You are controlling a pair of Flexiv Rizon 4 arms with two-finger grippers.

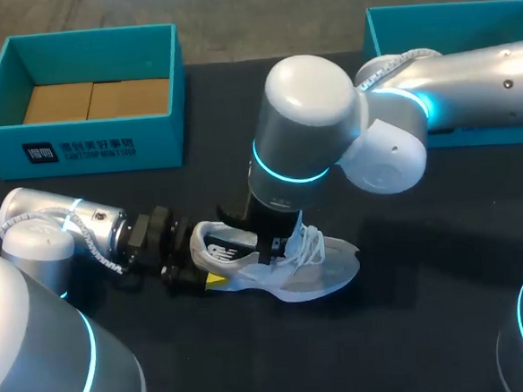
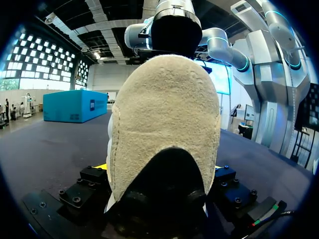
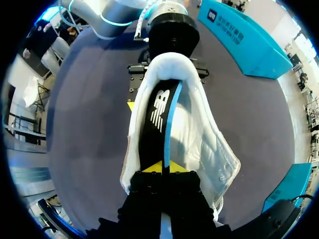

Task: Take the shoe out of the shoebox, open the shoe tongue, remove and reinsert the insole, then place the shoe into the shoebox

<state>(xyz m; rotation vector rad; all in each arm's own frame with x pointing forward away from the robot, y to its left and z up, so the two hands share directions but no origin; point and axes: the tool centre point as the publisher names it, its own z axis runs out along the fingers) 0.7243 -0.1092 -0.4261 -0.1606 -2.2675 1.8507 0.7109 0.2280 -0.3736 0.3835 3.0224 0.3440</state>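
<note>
Right arm (image 1: pixel 311 130) over shoe (image 1: pixel 289 270) — shoebox (image 1: pixel 87 141) behind

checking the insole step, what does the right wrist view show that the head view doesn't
Only the right wrist view: how the black insole inside the shoe is pinched between the right gripper's yellow tips. Only the head view: the open inside of the left shoebox, with cardboard in it; here my right arm hides part of the shoe's opening. Both: the shoe lying on the table, the left gripper at its heel.
</note>
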